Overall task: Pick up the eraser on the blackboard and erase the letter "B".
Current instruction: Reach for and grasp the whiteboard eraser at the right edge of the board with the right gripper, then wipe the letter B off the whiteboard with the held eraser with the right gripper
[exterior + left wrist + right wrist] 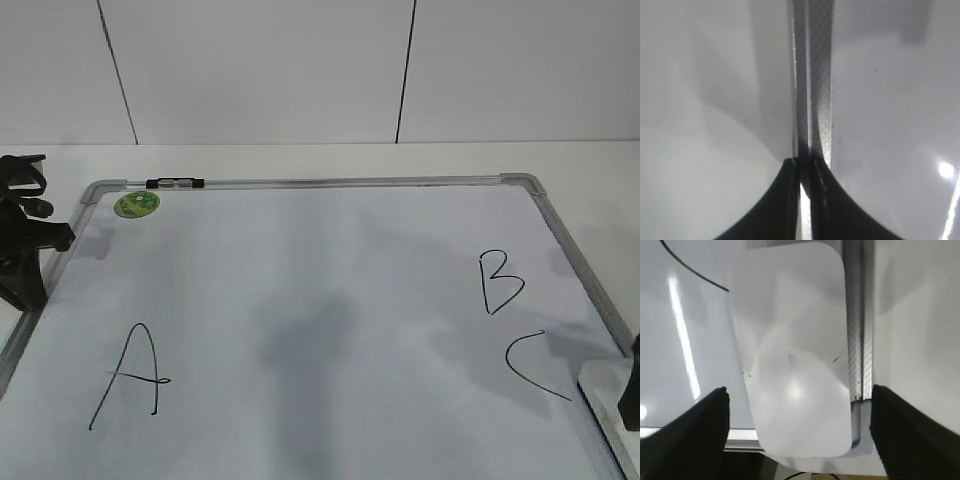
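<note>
The blackboard (320,260) lies flat on the table. The letter "B" (498,282) is at its right side, above a "C" (535,365). The eraser (603,395) lies at the board's near right corner, partly across the frame. In the right wrist view the eraser (795,355) fills the middle. My right gripper (799,390) is open, with one finger on each side of the eraser, not touching it. In the exterior view the right gripper (630,390) shows only at the right edge. My left gripper (804,162) is shut and empty over the board's left frame (815,75). It stands at the far left of the exterior view (20,240).
A black "A" (130,375) is at the near left of the board. A round green sticker (137,204) and a marker (175,183) are at the far left corner. The right frame rail (857,340) runs beside the eraser. A white wall stands behind the table.
</note>
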Action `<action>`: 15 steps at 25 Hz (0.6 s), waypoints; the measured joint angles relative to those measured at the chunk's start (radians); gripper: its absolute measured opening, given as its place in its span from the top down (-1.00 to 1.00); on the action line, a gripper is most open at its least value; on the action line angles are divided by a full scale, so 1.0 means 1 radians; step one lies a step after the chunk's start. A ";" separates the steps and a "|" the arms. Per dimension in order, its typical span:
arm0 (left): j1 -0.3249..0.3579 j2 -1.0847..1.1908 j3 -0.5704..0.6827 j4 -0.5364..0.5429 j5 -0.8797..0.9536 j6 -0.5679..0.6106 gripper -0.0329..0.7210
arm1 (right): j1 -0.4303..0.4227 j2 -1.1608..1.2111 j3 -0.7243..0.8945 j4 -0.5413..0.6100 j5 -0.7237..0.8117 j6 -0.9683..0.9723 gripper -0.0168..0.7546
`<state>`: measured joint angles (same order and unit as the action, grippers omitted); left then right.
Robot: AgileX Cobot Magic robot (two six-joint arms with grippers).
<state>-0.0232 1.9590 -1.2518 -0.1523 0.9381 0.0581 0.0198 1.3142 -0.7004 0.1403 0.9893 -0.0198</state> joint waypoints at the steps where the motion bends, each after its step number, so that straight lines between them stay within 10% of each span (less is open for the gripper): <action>1: 0.000 0.000 0.000 0.000 0.000 0.000 0.86 | 0.000 0.016 -0.009 0.000 -0.002 0.000 -0.80; 15: 0.000 0.000 0.000 0.000 0.000 0.000 0.86 | 0.034 0.199 -0.072 -0.006 -0.035 -0.004 -0.80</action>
<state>-0.0232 1.9590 -1.2518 -0.1523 0.9381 0.0581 0.0541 1.5131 -0.7724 0.1340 0.9547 -0.0234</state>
